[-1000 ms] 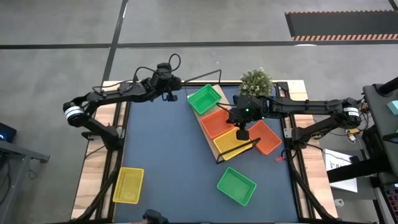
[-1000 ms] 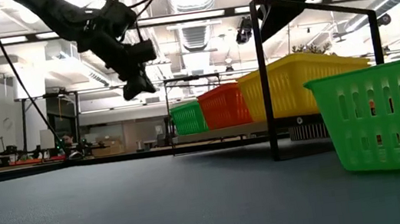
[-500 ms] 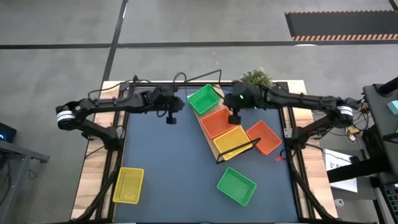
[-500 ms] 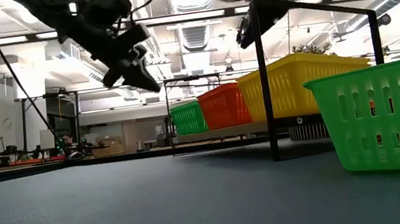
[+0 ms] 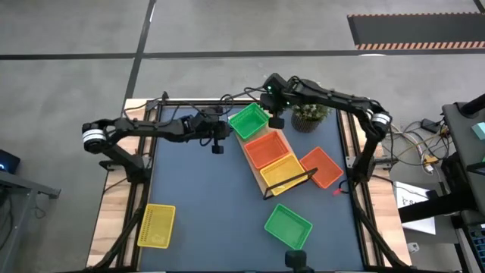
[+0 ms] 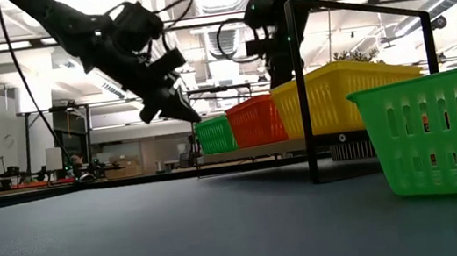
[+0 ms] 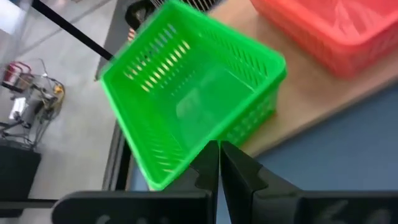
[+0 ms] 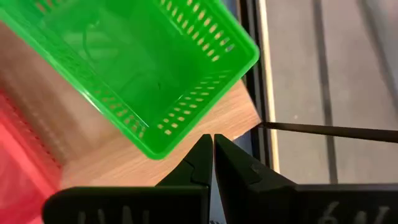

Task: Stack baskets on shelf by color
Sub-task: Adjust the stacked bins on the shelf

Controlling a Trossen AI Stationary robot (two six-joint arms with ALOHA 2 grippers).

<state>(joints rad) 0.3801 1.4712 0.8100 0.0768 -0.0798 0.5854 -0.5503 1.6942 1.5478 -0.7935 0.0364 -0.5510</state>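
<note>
The shelf (image 5: 274,155), a light-wood board with a thin black wire frame, lay slantwise near the middle of the table and carried three baskets in a row: a green basket (image 5: 248,120) at its far end, an orange basket (image 5: 265,149) in the middle and a yellow basket (image 5: 281,172) at the near end. Off the shelf, a second orange basket (image 5: 322,167) sat just beside it on the right, a second green basket (image 5: 288,226) lay nearer the front, and a second yellow basket (image 5: 155,225) lay well apart at the front left. The left gripper (image 5: 217,146) hung just left of the shelved green basket and the right gripper (image 5: 276,120) just to its right, each with fingers pressed together and holding nothing. Judging by the thin perforated plastic walls, these baskets looked light and fairly stiff yet springy, likely to slide on the mat or wood if nudged; a pinch over one upper rim wall, near the middle of a side, seemed the soundest hold, since the mesh sides offered little flat surface
</note>
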